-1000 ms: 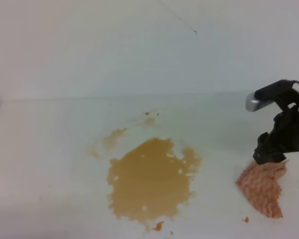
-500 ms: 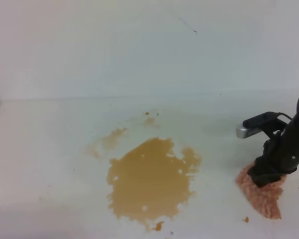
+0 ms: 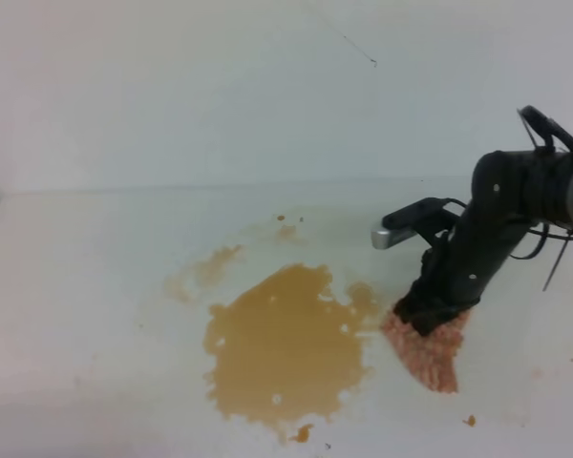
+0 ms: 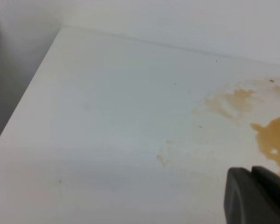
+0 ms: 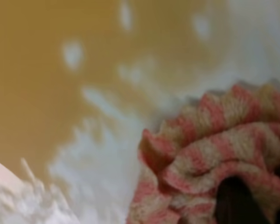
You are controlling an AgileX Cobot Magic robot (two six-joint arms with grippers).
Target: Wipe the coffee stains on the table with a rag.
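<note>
White table, coffee stains at centre, rag just beside them, orange crumb nearby

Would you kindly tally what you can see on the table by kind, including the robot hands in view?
Rags: 1, the pink rag
Large coffee puddles: 1, the coffee puddle
Paler coffee smears: 2, a smear and a smear
Orange crumbs: 1, the crumb
Robot hands: 2, the right hand and the left hand
Total: 7

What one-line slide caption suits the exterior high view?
Right tool presses the rag beside the coffee stains.
</note>
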